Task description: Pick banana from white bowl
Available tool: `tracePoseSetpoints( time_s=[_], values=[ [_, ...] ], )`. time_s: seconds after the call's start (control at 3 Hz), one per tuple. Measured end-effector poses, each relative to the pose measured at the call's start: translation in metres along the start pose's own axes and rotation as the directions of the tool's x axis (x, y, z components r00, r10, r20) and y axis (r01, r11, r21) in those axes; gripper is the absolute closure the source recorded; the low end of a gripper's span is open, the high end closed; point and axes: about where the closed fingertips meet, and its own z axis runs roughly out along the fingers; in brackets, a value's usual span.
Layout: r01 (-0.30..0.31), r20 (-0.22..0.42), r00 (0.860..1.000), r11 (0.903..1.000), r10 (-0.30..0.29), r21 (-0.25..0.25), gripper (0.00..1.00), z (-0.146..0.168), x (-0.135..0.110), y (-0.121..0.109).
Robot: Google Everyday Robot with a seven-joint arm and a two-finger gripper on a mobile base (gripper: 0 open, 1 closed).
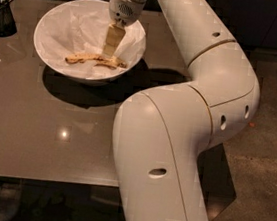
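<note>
Lower the gripper [113,40] (spread not discernible), poised in the white bowl [45,45] just above one end of the banana [95,60], squarely across the fruit, avoiding the crumpled paper [83,25].

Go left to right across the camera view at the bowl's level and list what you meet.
Dark container → white bowl, holding the banana → arm's elbow → floor. The gripper hangs inside the bowl, over the banana's right part, so it gets no place of its own.
</note>
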Motion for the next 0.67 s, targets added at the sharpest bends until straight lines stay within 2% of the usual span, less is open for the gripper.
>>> tracePoseSetpoints(
  time_s=[0.67],
  values=[
    [-0.011,-0.013,1.000,0.9994,0.011,-0.033,0.37,0.024,0.005,-0.007]
  ],
)
